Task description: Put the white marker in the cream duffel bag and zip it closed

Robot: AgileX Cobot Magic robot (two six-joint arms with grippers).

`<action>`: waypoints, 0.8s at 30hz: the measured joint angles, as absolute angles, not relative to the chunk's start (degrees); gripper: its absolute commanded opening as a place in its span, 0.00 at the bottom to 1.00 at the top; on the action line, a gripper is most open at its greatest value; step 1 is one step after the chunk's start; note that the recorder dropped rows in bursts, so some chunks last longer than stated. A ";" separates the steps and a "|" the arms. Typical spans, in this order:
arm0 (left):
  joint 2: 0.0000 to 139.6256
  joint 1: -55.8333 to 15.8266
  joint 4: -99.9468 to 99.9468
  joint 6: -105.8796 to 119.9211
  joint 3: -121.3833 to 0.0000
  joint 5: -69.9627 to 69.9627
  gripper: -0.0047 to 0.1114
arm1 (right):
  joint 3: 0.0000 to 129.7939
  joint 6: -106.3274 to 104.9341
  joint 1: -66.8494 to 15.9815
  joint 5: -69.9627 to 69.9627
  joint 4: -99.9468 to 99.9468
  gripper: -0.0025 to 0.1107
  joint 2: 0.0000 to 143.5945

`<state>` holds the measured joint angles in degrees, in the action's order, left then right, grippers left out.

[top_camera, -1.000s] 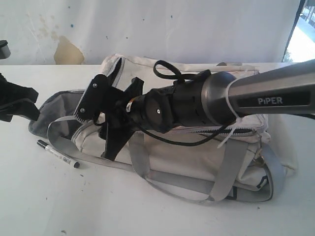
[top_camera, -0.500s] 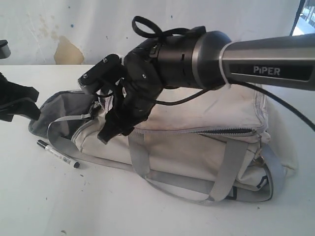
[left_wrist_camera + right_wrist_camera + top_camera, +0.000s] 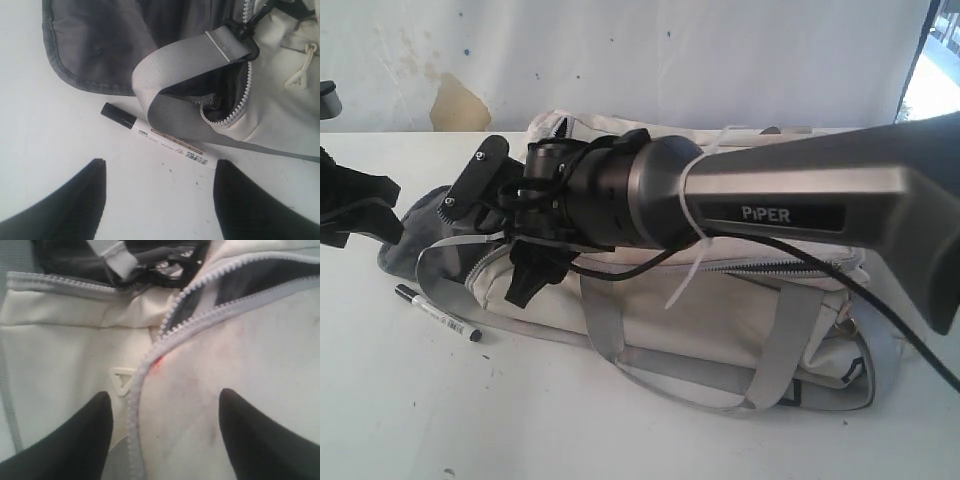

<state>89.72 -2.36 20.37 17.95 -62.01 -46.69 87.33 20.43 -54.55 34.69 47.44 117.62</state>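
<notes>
Two grippers: both of yours stand with fingers spread and nothing gripped.
Left gripper (image 3: 160, 202): yours hangs low over the table (image 3: 45, 145), dark fingers (image 3: 65, 210) parted and the gap between them empty; the marker (image 3: 155, 136) lies just beyond the tips.
Right gripper (image 3: 498, 235): your right arm (image 3: 790, 195) stretches across the bag (image 3: 720, 320) to its left end in the exterior view. The fingers (image 3: 70, 440) are wide apart, one on each side of the zip (image 3: 142, 375), holding nothing. Whether they touch the fabric you cannot tell.
Marker: flat on the table, outside the bag and just beside its open end — black cap pointing away from the bag, printed barrel toward it.
Strap (image 3: 185, 75): a grey loop folds down from a black clip (image 3: 242, 32) and meets the marker's barrel; resting on it or only beside it, you cannot tell.
Bag: cream, lying on the table, grey handles (image 3: 603, 325) draped down its front, pinkish smudges on the cloth.
Zip: parted at the end near the marker, where dark lining (image 3: 110, 45) spills onto the table; the teeth are joined farther along. A small triangular pull (image 3: 122, 377) lies just beside them.
</notes>
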 measured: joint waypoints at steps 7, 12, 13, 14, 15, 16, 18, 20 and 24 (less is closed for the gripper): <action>89.72 -2.36 20.37 17.95 -62.01 -46.69 0.61 | 87.33 25.02 -54.55 34.55 51.43 0.58 119.37; 89.72 -2.36 20.37 17.95 -62.01 -46.69 0.61 | 87.33 25.23 -54.55 34.75 51.56 0.50 119.93; 89.72 -2.36 20.37 17.95 -62.01 -46.69 0.61 | 87.33 25.34 -54.55 35.15 51.67 0.46 119.93; 89.72 -2.36 20.37 17.95 -62.01 -46.69 0.61 | 87.33 25.34 -54.55 35.46 51.67 0.40 119.93; 89.72 -2.36 20.37 17.95 -62.01 -46.69 0.61 | 87.33 25.34 -54.55 35.90 51.67 0.34 119.93; 89.72 -2.36 20.37 17.95 -62.01 -46.69 0.61 | 87.33 25.34 -54.55 36.31 51.79 0.27 119.93; 89.72 -2.36 20.37 17.95 -62.01 -46.69 0.61 | 87.33 25.34 -54.55 36.82 51.79 0.16 119.93; 89.72 -2.36 20.37 17.95 -62.01 -46.69 0.61 | 87.33 25.34 -54.55 37.06 51.79 0.07 119.93; 89.72 -2.36 20.37 17.95 -62.01 -46.69 0.61 | 87.33 25.34 -54.63 37.57 51.17 0.02 119.82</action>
